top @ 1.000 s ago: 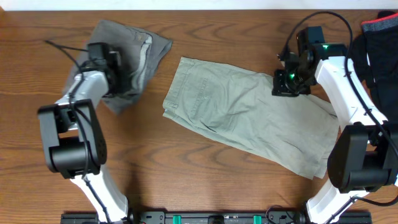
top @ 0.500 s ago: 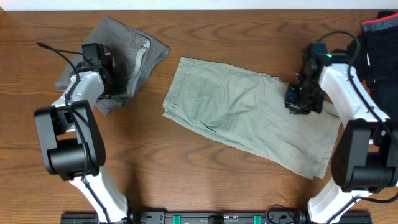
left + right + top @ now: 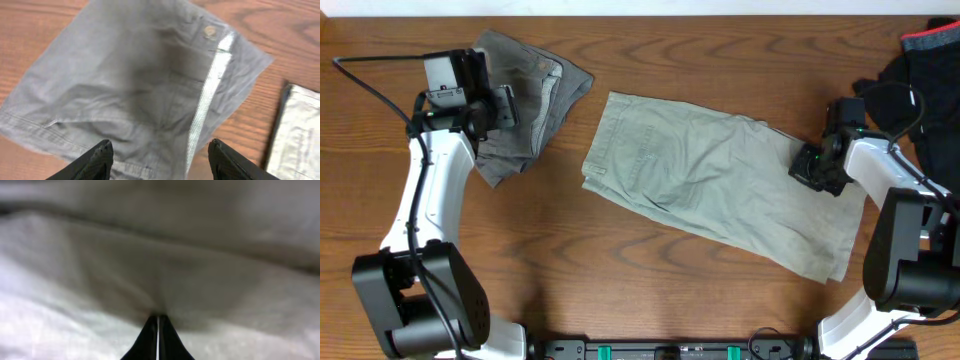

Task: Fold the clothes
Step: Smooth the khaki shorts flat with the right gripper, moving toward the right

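The grey shorts [image 3: 530, 95] lie bunched at the far left of the table [image 3: 620, 280], with part of them hidden under the left gripper [image 3: 508, 106] and its arm in the overhead view. The left wrist view shows them better: a button [image 3: 210, 31] near the top and a pale strip of lining [image 3: 207, 95] running down the cloth, though the lower edge is cut off behind the fingers [image 3: 97, 161]. That gripper [image 3: 160, 162] hangs over the shorts with its jaws spread wide and nothing between them; only the tips show. The khaki trousers [image 3: 720, 185] lie flat and slanted across the middle of the table, well apart from the shorts, and just a blurred corner of them enters the left wrist view [image 3: 300, 132]. The right gripper [image 3: 817, 165] sits on their far right edge, covering the cloth beneath it from above. In the right wrist view the trousers [image 3: 160, 255] fill the whole frame, soft and out of focus, with a dark seam or edge slanting across the upper part. The gripper's [image 3: 157, 339] jaws are pressed together there, and creases in the cloth run in toward the tips, as of a pinched fold. A dark garment [image 3: 930, 75] at the far right corner is cut off by the frame and partly hidden by the right arm.
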You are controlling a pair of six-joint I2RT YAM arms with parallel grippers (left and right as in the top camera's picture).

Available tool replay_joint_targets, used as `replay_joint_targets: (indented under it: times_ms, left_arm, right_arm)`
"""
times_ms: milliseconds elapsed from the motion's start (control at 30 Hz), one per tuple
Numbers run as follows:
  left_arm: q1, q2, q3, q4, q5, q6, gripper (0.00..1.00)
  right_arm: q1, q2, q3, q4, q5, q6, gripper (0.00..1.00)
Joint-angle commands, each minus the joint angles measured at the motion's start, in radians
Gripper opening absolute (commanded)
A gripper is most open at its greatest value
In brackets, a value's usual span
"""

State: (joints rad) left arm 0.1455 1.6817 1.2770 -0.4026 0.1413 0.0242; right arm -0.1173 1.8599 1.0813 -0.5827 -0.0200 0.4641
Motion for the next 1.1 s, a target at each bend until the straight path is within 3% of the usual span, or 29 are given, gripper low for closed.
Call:
replay_joint_targets:
  times_ms: [0,133,333,500,667,867,967,1067]
  left_arm:
    - [-0.001,0.043,-0.002,0.029,0.085,0.031,0.63]
    - [-0.001,0.093,-0.002,0.103,0.092,0.031,0.63]
    - [-0.001,0.221,-0.002,0.210,0.097,0.095,0.63]
    - [-0.007,0.355,-0.002,0.336,0.189,0.122,0.46]
    - [-0.012,0.474,-0.002,0.413,0.220,0.115,0.20]
    - [0.019,0.603,-0.002,0.556,-0.028,-0.160,0.19]
    - [0.054,0.645,-0.002,0.626,-0.041,-0.326,0.19]
    - [0.079,0.653,-0.002,0.665,-0.042,-0.404,0.19]
  right_arm:
    - [-0.007,0.024,-0.028,0.074,0.143,0.036,0.03]
    - [-0.036,0.023,-0.001,0.114,0.158,-0.013,0.04]
    - [-0.060,-0.001,0.108,0.094,-0.103,-0.254,0.11]
    - [-0.057,-0.074,0.200,0.039,-0.291,-0.290,0.11]
    - [-0.035,-0.172,0.214,-0.006,-0.328,-0.278,0.11]
    - [-0.003,-0.208,0.214,-0.123,-0.328,-0.278,0.11]
    - [0.015,-0.201,0.200,-0.186,-0.308,-0.278,0.11]
    - [0.021,-0.198,0.174,-0.208,-0.263,-0.277,0.10]
